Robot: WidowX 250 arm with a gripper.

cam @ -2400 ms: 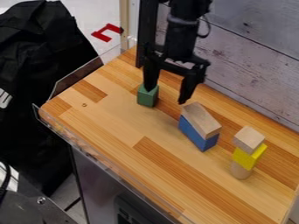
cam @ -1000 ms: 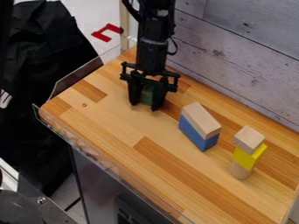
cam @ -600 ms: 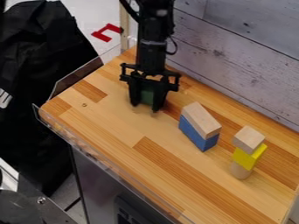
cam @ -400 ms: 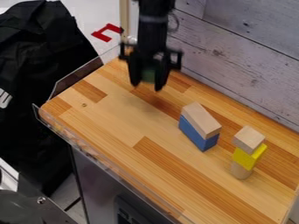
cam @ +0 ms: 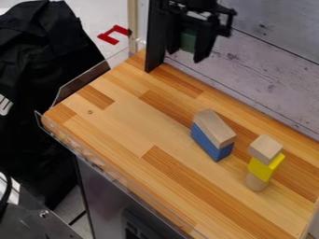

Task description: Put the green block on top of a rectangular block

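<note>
- At ten o'clock, we find black fabric [cam: 46,70], beside the wooden table [cam: 124,126].
- Between twelve and one, we see the gripper [cam: 186,55] clamped on the green block [cam: 188,40], held up above the table's far edge.
- Near centre, toward four, a plain wooden block [cam: 213,127] lies on a blue block [cam: 211,143].
- Farther toward four, we meet a stack: round piece [cam: 256,182], yellow block [cam: 263,169], wooden block [cam: 266,148] on top.

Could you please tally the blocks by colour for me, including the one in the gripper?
Green block: 1
Blue block: 1
Yellow block: 1
Plain wood: 3 (block on the blue, block on the yellow, block under the yellow)
Total: 6
</note>
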